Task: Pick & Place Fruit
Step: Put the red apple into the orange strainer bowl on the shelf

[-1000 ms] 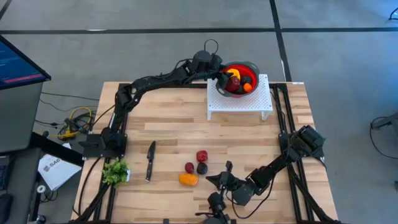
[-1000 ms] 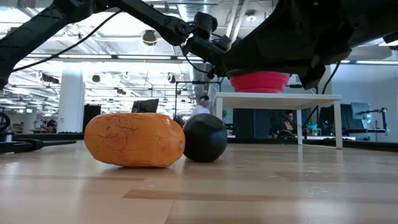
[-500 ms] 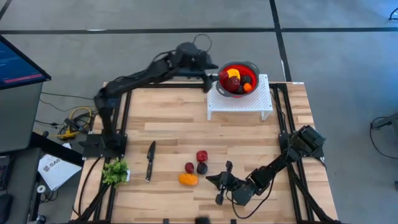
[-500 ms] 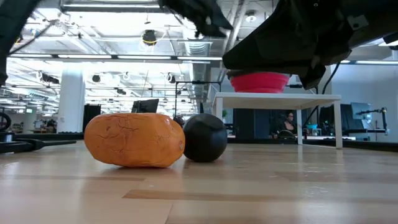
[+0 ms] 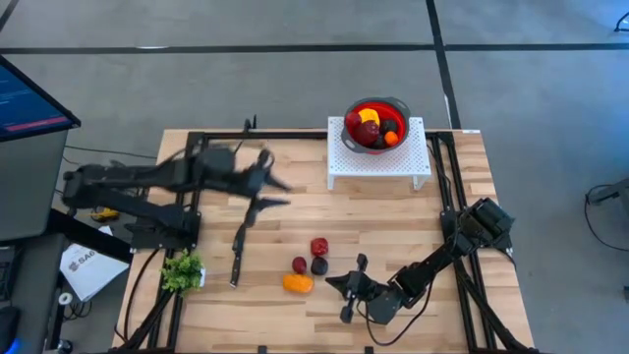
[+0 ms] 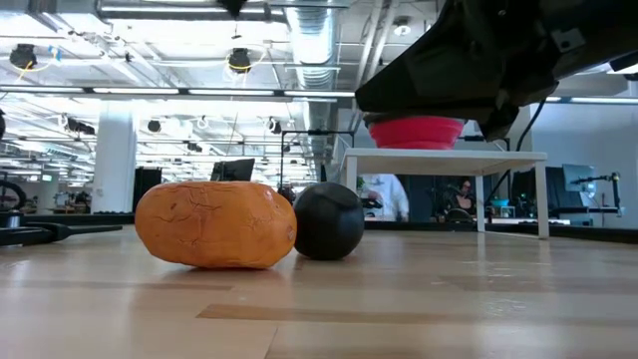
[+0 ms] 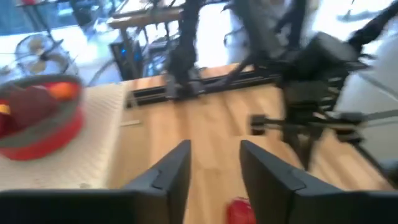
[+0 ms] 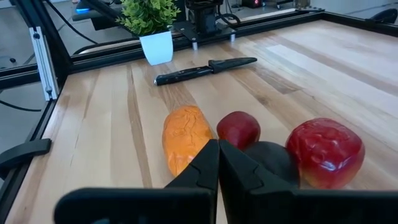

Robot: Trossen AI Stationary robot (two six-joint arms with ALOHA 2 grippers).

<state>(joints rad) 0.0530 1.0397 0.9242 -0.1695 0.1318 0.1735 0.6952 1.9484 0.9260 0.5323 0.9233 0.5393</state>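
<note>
Plastic-looking and probably light, rigid and slick, the four loose fruit [image 5: 307, 264] at lower centre of the tabletop [image 5: 275, 187] suit a grip across their middles, while the left claw [image 5: 267, 192] hangs part-open and empty, the right claw [image 5: 346, 287] shut, empty.

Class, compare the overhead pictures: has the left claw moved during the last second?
Yes. The left claw has swung away from the red bowl on the white stand, back over the table towards the knife.
</note>
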